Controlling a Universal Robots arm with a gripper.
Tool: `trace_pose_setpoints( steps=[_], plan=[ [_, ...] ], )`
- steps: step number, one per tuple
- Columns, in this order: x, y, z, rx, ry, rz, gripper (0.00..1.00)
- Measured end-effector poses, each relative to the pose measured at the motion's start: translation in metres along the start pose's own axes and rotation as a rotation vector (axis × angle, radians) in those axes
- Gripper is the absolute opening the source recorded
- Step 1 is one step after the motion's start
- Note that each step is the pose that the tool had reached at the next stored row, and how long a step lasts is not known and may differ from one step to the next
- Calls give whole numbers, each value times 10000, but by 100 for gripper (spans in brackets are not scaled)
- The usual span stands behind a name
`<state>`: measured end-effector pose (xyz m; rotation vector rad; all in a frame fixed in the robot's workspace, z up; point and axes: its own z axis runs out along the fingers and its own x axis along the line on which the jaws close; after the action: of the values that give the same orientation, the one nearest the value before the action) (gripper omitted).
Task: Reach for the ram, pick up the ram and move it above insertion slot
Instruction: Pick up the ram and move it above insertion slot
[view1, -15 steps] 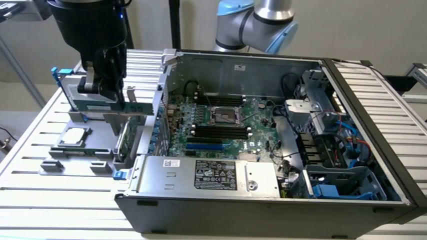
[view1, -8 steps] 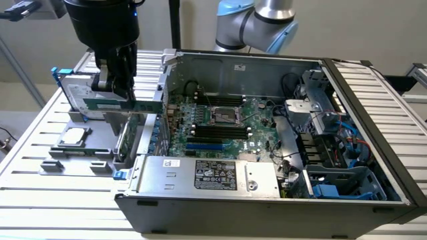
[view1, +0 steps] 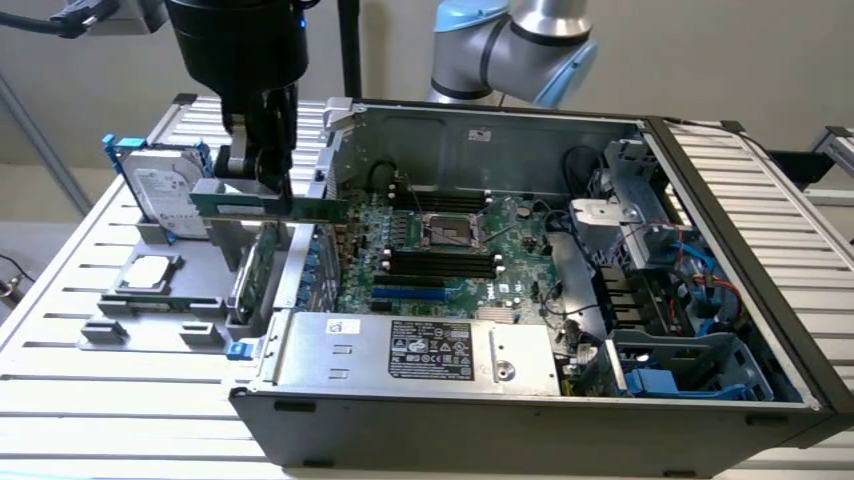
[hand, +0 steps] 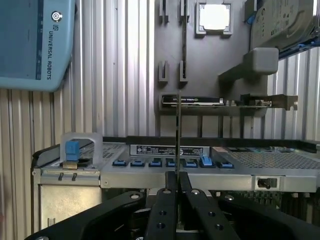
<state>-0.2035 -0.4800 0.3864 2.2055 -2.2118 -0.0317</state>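
Note:
The ram (view1: 315, 209) is a thin green stick, held level in the air with my gripper (view1: 263, 188) shut on its middle. It hangs over the gap between the grey fixture tray (view1: 134, 325) and the left wall of the open computer case (view1: 534, 400). In the wrist view the ram (hand: 178, 131) appears edge-on as a thin line rising from between the black fingers (hand: 165, 200), which are pressed together on it at my gripper (hand: 178, 179). The black memory slots (view1: 434, 262) lie on the motherboard, to the exterior view's right of the ram and lower.
A larger green expansion card (view1: 254, 272) stands upright in the tray just below the ram. A silver hard drive (view1: 167, 195) and a processor chip (view1: 147, 272) also sit on the tray. The power supply (view1: 427, 350) fills the case's near side.

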Motion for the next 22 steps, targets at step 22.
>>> trace_pose_setpoints(
  steps=[22],
  plan=[
    [-153, -823, -59, 3, -12, 0, 13]
  ],
)
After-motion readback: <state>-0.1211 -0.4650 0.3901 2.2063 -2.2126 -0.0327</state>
